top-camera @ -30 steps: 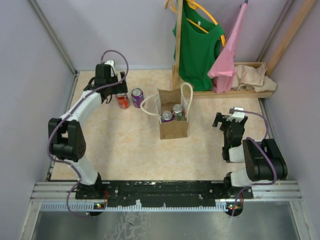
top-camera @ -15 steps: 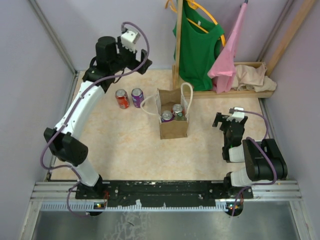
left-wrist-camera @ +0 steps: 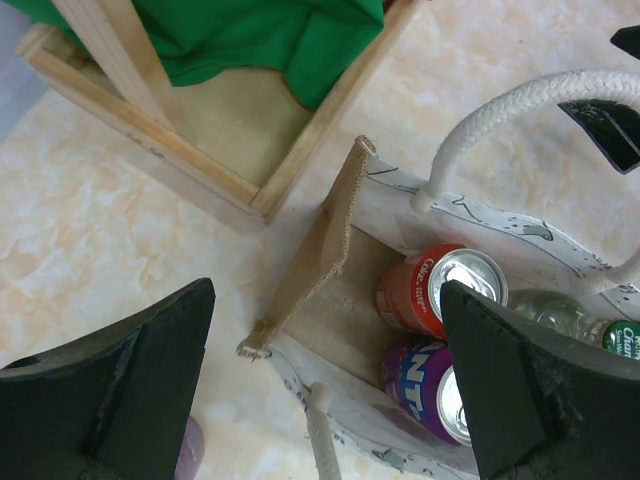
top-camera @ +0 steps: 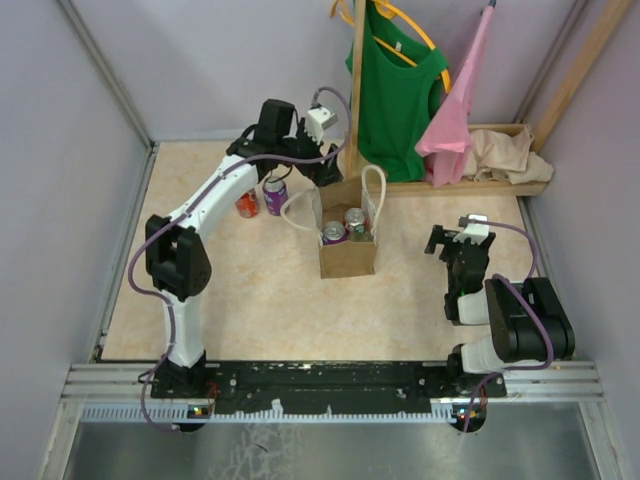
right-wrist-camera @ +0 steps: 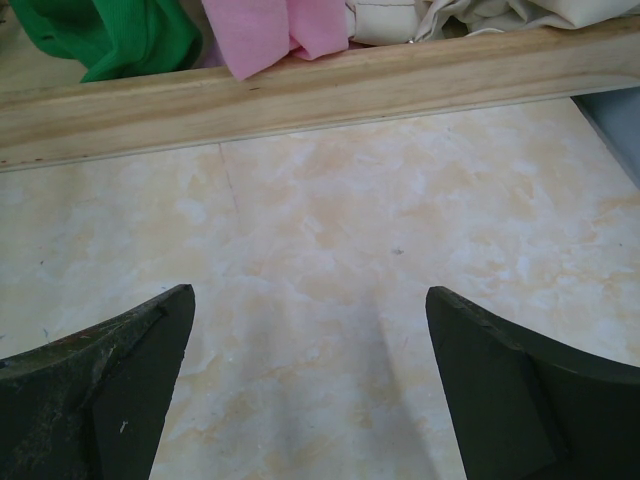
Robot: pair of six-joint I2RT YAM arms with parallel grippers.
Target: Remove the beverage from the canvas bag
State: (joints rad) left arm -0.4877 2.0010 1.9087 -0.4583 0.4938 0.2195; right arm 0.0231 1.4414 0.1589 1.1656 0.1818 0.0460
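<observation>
Lowering the left gripper (left-wrist-camera: 328, 290) into the mouth of the canvas bag (left-wrist-camera: 330, 235) looks like the step in hand. Its jaws are spread wide and hold nothing. Seen from above, the left gripper (top-camera: 333, 170) hangs over the far left corner of the canvas bag (top-camera: 347, 258), not over the drinks. To do this well, it should first shift across the bag's mouth until one can sits squarely between the fingers. It should then come down upright, so that no finger catches the bag's frayed rim or the white rope handle (left-wrist-camera: 520, 100) arching over the side. In the left wrist view the red can (left-wrist-camera: 440, 290) stands inside the bag just short of the right-hand finger. The purple can (left-wrist-camera: 430, 385) is pressed against it, and a green drink (left-wrist-camera: 620, 335) is deeper in the bag beyond them. The red one, nearest the bag's empty half, seems the easiest to take, since a finger can slip into that free space. The packed neighbours may drag up with it, and the light bag could lift too. The right gripper (top-camera: 455, 240) rests well to the right of the bag, jaws apart and empty over bare tabletop.
</observation>
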